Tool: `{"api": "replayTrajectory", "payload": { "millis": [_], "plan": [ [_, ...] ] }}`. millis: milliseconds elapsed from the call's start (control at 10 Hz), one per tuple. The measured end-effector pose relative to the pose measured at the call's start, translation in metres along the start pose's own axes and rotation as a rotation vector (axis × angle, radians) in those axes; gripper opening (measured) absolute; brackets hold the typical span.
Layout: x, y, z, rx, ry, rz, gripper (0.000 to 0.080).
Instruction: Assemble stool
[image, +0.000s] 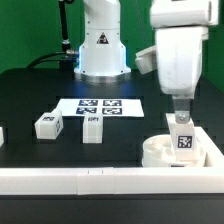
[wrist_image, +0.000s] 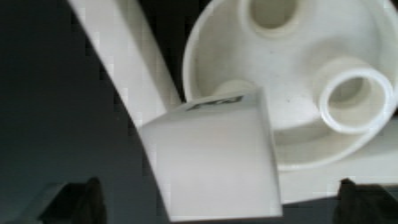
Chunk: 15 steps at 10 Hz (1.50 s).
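The round white seat disc (image: 158, 153) lies at the exterior view's right, against the long white rail. A white leg (image: 183, 140) with a square tag stands on it, slightly tilted. My gripper (image: 180, 118) hangs straight above that leg. In the wrist view the leg (wrist_image: 214, 160) sits between my fingertips (wrist_image: 80, 200) with dark gaps on both sides, so my gripper (wrist_image: 222, 205) is open and not touching it. The seat disc (wrist_image: 294, 70) shows two round sockets there. Two more legs (image: 48, 125) (image: 92, 128) lie on the black table.
The marker board (image: 100, 105) lies flat behind the loose legs. The long white rail (image: 100, 180) runs along the table's front and turns up at the right (image: 212, 150). A small white piece (image: 2, 135) shows at the left edge. The arm's base (image: 100, 50) stands behind.
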<state>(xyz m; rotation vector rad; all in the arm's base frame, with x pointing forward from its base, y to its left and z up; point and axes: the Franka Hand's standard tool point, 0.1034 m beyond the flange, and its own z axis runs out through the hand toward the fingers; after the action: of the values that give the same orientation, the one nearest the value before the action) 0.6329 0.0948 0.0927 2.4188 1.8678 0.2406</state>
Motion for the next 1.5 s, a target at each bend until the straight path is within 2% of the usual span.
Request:
{"api": "replayTrajectory", "payload": {
  "millis": [100, 300, 500, 700, 800, 1000, 1400, 1500],
  "plan": [
    [0.003, -0.003, 0.002, 0.002, -0.009, -0.038, 0.0649],
    [0.003, -0.004, 0.01, 0.031, -0.035, -0.134, 0.0649],
    [0.002, -0.003, 0.012, 0.029, -0.035, -0.124, 0.0649],
    [0.001, -0.003, 0.012, 0.03, -0.035, -0.122, 0.0368],
    [0.001, -0.002, 0.011, 0.028, -0.035, -0.092, 0.034],
    [0.001, -0.002, 0.011, 0.027, -0.036, -0.06, 0.034],
    [0.002, -0.003, 0.012, 0.036, -0.009, 0.53, 0.034],
    [0.003, -0.002, 0.012, 0.024, 0.019, 0.696, 0.034]
  ]
}}
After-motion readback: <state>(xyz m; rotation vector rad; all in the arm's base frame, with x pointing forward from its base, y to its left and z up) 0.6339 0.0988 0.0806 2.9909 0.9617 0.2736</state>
